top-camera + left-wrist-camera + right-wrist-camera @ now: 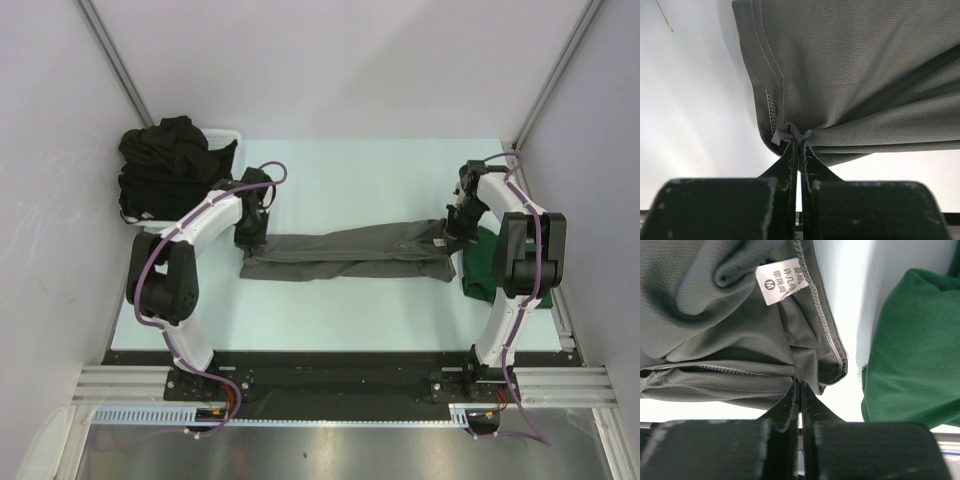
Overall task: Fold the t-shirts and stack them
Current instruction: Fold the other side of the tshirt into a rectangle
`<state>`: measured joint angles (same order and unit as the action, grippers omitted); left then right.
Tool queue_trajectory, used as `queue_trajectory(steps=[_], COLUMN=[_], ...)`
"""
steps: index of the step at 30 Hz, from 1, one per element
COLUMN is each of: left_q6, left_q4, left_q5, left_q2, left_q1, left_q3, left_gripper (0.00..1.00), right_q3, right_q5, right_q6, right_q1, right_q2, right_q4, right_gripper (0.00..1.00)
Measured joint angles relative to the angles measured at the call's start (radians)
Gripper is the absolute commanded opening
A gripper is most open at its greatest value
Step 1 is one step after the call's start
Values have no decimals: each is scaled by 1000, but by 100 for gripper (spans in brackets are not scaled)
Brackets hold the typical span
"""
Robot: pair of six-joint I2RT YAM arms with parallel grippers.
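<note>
Visibly, one grey t-shirt (pixel 350 255), one green t-shirt (pixel 478 272).

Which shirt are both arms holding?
The grey t-shirt with the white size label, stretched mid-table. The green t-shirt lies at right; black t-shirts fill the basket.

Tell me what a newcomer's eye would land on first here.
The charcoal grey t-shirt is stretched as a long band across the middle of the table, the left gripper shut on one end and the right gripper shut on the other. Next come the dark green t-shirt lying just right of that gripper, and the heap of black t-shirts spilling out of the white basket in the far left corner.
</note>
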<state>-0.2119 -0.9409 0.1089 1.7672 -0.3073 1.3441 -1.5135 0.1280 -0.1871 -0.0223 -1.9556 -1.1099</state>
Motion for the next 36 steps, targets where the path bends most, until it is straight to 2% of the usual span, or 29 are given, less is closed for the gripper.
queue_trajectory(steps=[1, 4, 7, 12, 22, 30, 36], left_q6=[0, 1, -1, -5, -5, -6, -8], left_q4=[0, -1, 0, -3, -15, -26, -15], left_q5=[-3, -12, -19, -31, -33, -33, -29], left_q2=[0, 0, 0, 0, 0, 0, 0], left_q1=[0, -1, -1, -3, -3, -3, -4], left_q3=[0, 0, -3, -5, 39, 40, 38], left_gripper=[20, 35, 43, 44, 36, 35, 34], right_q3=[3, 11, 11, -18, -247, -226, -206], right_q5=[-1, -17, -34, -58, -79, -66, -60], right_q6=[-2, -3, -8, -15, -23, -27, -26], right_q1=[0, 0, 0, 2, 45, 121, 125], right_q2=[0, 0, 0, 0, -5, -11, -11], right_q4=[0, -1, -2, -16, -24, -37, -37], right_gripper=[33, 42, 45, 45, 45, 45, 44])
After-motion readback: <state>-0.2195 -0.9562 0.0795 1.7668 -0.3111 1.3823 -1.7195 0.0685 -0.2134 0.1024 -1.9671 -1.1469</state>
